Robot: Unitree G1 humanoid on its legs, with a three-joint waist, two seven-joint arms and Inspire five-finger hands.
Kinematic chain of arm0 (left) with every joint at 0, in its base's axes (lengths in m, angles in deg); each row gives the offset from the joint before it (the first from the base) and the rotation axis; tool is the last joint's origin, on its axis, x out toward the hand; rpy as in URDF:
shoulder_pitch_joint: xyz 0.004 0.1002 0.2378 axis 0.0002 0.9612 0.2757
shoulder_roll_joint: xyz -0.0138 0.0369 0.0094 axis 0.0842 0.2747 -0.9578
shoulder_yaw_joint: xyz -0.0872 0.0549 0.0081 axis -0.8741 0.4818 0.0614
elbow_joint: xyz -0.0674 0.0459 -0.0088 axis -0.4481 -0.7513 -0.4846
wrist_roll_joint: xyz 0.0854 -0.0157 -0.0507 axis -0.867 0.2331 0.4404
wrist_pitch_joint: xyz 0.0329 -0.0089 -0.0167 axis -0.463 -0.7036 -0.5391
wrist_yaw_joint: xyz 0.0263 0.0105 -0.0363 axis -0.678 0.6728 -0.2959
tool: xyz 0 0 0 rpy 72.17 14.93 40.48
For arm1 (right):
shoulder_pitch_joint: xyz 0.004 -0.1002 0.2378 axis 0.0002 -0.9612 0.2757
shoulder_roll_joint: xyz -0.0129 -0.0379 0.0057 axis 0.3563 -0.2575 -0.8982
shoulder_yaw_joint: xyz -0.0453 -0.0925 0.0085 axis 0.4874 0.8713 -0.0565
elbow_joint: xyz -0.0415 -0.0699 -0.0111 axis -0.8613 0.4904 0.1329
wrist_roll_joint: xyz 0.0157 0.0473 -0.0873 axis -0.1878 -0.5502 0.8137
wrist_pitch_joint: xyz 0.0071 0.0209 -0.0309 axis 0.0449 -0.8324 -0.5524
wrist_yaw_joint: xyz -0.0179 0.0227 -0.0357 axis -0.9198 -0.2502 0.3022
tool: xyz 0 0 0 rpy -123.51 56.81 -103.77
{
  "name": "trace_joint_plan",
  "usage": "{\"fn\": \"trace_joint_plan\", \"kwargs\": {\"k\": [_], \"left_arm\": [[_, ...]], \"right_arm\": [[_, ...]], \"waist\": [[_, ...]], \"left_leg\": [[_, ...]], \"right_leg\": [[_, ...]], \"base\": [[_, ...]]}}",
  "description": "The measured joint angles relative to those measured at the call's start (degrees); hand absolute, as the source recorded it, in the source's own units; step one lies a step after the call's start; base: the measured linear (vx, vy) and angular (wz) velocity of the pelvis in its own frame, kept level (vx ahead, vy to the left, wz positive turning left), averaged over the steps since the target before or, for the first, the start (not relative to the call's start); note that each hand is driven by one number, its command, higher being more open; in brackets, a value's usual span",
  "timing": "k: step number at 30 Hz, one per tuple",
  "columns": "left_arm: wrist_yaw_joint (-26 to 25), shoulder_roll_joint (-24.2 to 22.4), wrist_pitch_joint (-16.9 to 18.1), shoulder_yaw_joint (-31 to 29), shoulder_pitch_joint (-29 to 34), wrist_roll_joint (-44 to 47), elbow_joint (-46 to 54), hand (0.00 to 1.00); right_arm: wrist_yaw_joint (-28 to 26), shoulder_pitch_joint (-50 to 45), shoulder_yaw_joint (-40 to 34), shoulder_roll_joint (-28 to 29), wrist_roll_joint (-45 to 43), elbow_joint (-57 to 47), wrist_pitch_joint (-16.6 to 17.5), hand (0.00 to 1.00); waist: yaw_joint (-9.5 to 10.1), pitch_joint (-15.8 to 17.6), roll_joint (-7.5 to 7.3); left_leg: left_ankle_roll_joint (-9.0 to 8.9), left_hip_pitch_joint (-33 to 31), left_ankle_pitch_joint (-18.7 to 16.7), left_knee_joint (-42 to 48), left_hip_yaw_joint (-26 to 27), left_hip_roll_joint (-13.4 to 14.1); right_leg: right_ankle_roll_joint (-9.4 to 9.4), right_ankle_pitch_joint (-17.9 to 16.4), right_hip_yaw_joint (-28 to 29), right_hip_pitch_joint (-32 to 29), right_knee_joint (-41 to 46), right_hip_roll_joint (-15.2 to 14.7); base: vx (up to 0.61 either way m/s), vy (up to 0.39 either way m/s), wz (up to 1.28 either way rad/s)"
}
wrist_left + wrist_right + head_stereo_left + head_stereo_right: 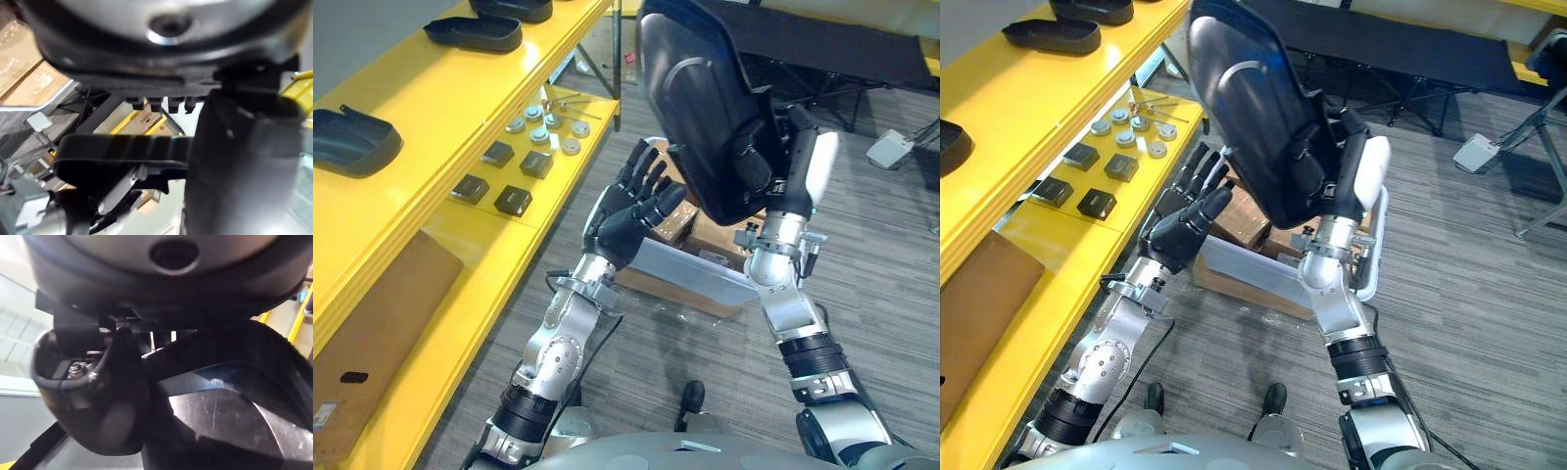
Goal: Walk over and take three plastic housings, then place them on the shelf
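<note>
A yellow shelf (440,93) runs along the left above a grey carpeted floor (891,264). The right hand (791,157) has its fingers curled round the lower rim of a large black housing (695,108), holding it raised and upright over the floor. The left hand (631,220) is spread with straight fingers just beside the housing's lower left edge; I cannot tell if it touches. Other housings (352,142) lie on the shelf's top level.

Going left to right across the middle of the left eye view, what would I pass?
The nearest shelved housing, dark square blocks, the left hand, the held housing, the right hand, a white box.
</note>
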Motion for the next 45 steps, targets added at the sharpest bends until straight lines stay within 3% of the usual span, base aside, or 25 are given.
{"fn": "trace_joint_plan", "kwargs": {"k": [6, 10, 18, 22, 23, 30, 32, 34, 35, 37, 38, 45], "left_arm": [[-4.4, -0.1, -0.4, 3.1, -2.3, -3.8, -3.1, 1.0], [-6.5, 0.0, -0.6, 3.5, -2.7, -4.5, -4.3, 1.0], [-16.7, -0.1, 0.0, 5.5, -2.7, -6.9, -4.3, 1.0], [-23.0, -0.3, 3.3, 4.0, -2.6, -6.6, -4.4, 1.0], [-24.2, -0.7, 4.2, 2.8, -2.4, -6.6, -4.5, 0.0], [-25.1, -2.3, 5.9, -4.0, -2.1, -6.2, -5.3, 0.0], [-23.1, -2.2, 5.9, -4.6, -2.1, -5.8, -6.2, 0.0], [-18.0, -2.1, 3.8, -5.9, -2.0, -4.4, -7.0, 0.0], [-14.6, -2.0, 1.4, -6.3, -1.6, -3.7, -7.0, 0.0], [-12.5, -2.0, -1.7, -6.2, -1.0, -3.3, -7.7, 0.0], [-12.2, -2.0, -2.1, -6.2, -1.0, -1.7, -9.2, 0.0], [-8.5, 0.4, -1.1, -4.3, -1.0, 8.0, -11.4, 0.0]], "right_arm": [[-2.7, -0.1, 8.1, 4.6, -5.2, -0.5, 1.9, 0.0], [-3.7, -0.4, 9.8, 5.8, -7.3, -0.1, 1.9, 0.0], [-4.4, -3.2, 10.6, 6.2, -11.7, 1.8, 1.9, 0.0], [-4.7, -6.3, 12.7, 6.3, -13.7, 1.8, 2.7, 0.0], [-4.7, -6.9, 13.2, 6.5, -14.0, 1.9, 2.8, 0.0], [-4.7, -7.2, 16.3, 6.8, -13.9, 1.8, 5.8, 0.0], [-4.7, -7.2, 16.7, 6.8, -13.8, 1.8, 6.1, 0.0], [-4.5, -7.2, 16.7, 6.8, -13.8, 1.9, 6.1, 0.0], [-4.2, -7.2, 16.7, 6.7, -13.8, 1.9, 6.1, 0.0], [-3.7, -7.7, 16.7, 6.5, -13.7, 1.9, 7.1, 0.0], [-3.7, -8.5, 17.8, 5.3, -13.1, 1.9, 8.6, 0.0], [-3.3, -9.5, 20.1, 2.5, -13.5, -0.9, 9.0, 0.0]], "waist": [[-0.91, -2.6, 0.35], [-0.83, -2.9, 0.36], [-1.25, -5.2, 0.75], [-1.29, -5.8, 0.97], [-1.24, -5.9, 1.1], [-1.05, -6.1, 1.12], [-0.85, -6.3, 1.06], [-0.8, -6.4, 0.98], [-0.84, -6.6, 0.98], [-0.97, -7.4, 1.01], [-1.22, -7.9, 1.14], [-2.49, -8.2, 1.4]], "left_leg": [[-0.07, 0.6, 0.0, 0.0, 0.8, 0.6], [-0.14, 1.3, -0.1, 0.0, 1.0, 0.6], [-0.35, 1.5, -0.5, 0.3, 1.1, 0.6], [-0.35, 1.6, -0.8, 0.6, 1.1, 0.6], [-0.35, 1.6, -0.8, 0.6, 1.1, 0.6], [-0.43, 2.2, -1.0, 0.6, 1.0, 0.6], [-0.44, 2.2, -1.0, 0.6, 0.9, 0.6], [-0.44, 2.2, -1.0, 0.6, 0.7, 0.6], [-0.44, 2.2, -1.0, 0.6, 0.8, 0.6], [-0.49, 2.2, -1.1, 0.6, 0.8, 0.6], [-0.5, 2.2, -1.2, 0.6, 0.8, 0.6], [-0.66, 2.0, -2.5, 2.6, 1.3, 0.7]], "right_leg": [[-0.33, 0.2, 0.4, 0.0, 0.0, 0.6], [-0.34, 0.2, 0.5, 0.6, 0.0, 0.5], [-0.38, 0.2, 0.4, 0.8, 0.0, 0.6], [-0.41, 0.2, 0.4, 0.9, 0.0, 0.6], [-0.43, 0.2, 0.4, 1.0, 0.0, 0.6], [-0.97, -0.2, 0.2, 1.6, -0.1, 0.6], [-1.05, -0.3, 0.0, 1.7, -0.1, 0.5], [-1.06, -0.3, -0.3, 1.8, -0.1, 0.5], [-1.05, -0.3, -0.3, 1.8, -0.1, 0.5], [-0.98, -0.3, -0.3, 1.7, -0.1, 0.5], [-0.96, -0.2, -0.2, 1.7, -0.1, 0.5], [-1.0, -0.3, 0.6, 1.9, -0.1, 0.5]], "base": [[-0.01, -0.015, -0.07], [0.0, -0.001, -0.02], [0.0, 0.0, 0.0], [0.0, 0.0, 0.0], [0.0, 0.0, 0.0], [0.0, 0.0, 0.0], [0.0, -0.001, 0.03], [0.0, -0.001, 0.02], [0.0, 0.0, 0.0], [0.01, 0.0, -0.02], [0.0, 0.0, 0.0], [0.0, 0.005, -0.06]]}}
